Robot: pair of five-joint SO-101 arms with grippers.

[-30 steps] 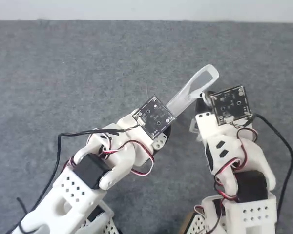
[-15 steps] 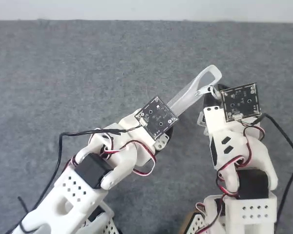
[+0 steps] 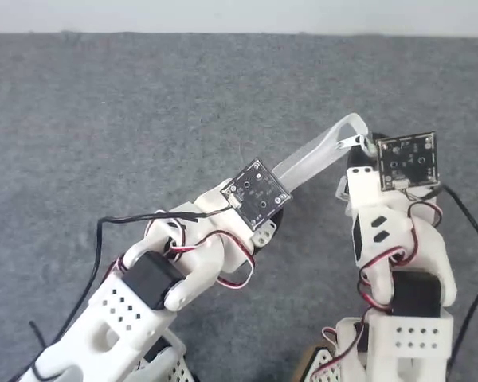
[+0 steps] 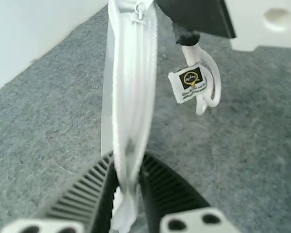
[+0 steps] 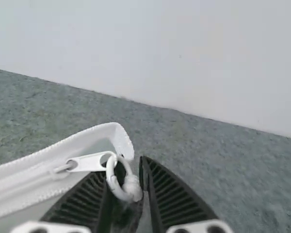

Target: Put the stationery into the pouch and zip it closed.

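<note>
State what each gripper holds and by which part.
The left gripper clamps the pouch by the end of its zippered edge; the right gripper pinches the cord loop tied to the zipper pull.

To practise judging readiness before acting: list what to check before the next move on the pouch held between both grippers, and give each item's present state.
1. Left gripper shut on the pouch end: ok.
2. Right gripper shut on the pull ring: ok.
3. Zip closed along the length in the left wrist view: ok.
4. Slider near the pouch's corner: ok.
5. Stationery inside: cannot tell.
</note>
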